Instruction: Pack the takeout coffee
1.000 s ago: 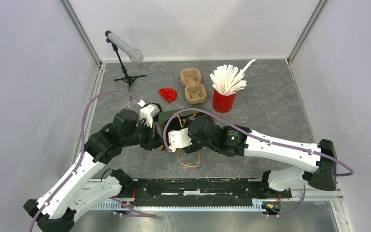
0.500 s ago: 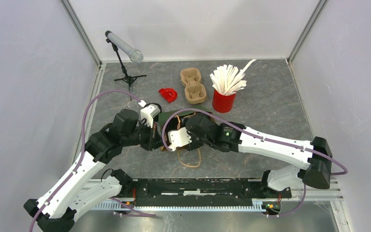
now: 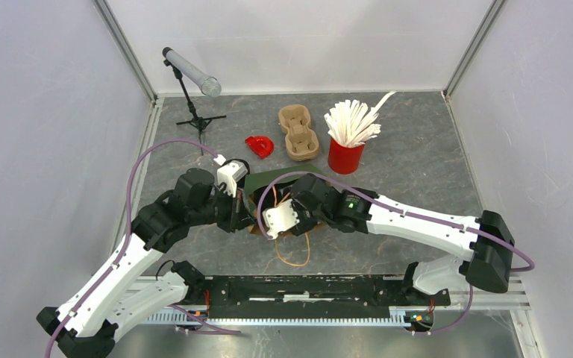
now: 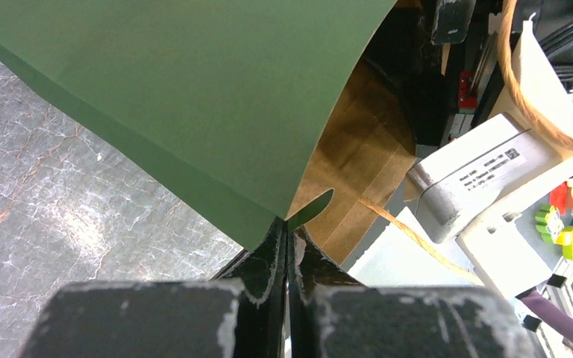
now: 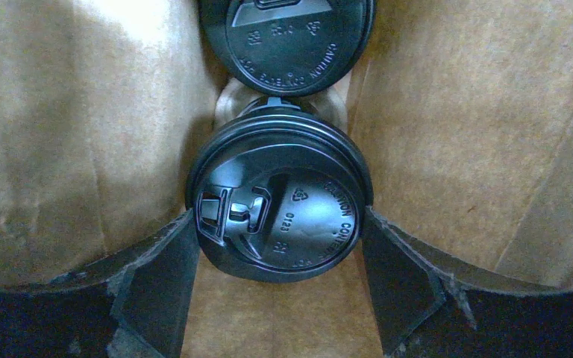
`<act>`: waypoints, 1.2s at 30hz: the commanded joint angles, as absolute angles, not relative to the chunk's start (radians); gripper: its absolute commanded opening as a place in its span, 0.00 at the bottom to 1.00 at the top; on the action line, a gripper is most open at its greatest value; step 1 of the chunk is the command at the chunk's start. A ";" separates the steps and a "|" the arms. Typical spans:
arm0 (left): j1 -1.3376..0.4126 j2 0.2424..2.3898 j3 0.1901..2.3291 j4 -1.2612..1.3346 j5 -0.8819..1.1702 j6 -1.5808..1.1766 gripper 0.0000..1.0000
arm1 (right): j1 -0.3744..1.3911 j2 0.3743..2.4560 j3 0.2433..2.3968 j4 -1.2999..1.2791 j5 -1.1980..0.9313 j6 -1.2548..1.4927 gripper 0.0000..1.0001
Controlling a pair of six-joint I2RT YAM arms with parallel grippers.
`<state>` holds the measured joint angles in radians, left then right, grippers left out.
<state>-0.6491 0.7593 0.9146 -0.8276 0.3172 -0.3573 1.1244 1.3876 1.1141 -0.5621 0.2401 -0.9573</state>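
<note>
A green paper bag [image 3: 268,179] with a brown inside stands on the table; it also shows in the left wrist view [image 4: 194,97]. My left gripper [image 4: 287,227] is shut on the bag's edge at the mouth and holds it up. My right gripper's fingers are inside the bag, hidden in the top view. They press both sides of the black lid of a coffee cup [image 5: 280,201]. A second lidded cup [image 5: 287,37] sits just beyond it.
The bag's twine handle [image 3: 295,253] sticks out from its mouth. An empty pulp cup carrier [image 3: 298,133], a red cup of white stirrers [image 3: 347,142], a red lid-like piece [image 3: 259,146] and a small stand with a tube [image 3: 190,74] are at the back.
My right arm has reached further left and its fingers have gone deeper into the bag. The bag's mouth has shifted slightly. My left arm has stayed in place.
</note>
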 commanded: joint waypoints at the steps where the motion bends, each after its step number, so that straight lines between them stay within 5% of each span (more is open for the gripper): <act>1: -0.647 0.761 0.910 -0.779 0.349 -0.357 0.02 | 1.099 1.390 1.109 -0.495 0.202 -1.006 0.72; 36: -0.647 0.775 0.907 -0.782 0.345 -0.365 0.02 | 1.010 1.495 1.079 -0.381 0.156 -1.111 0.69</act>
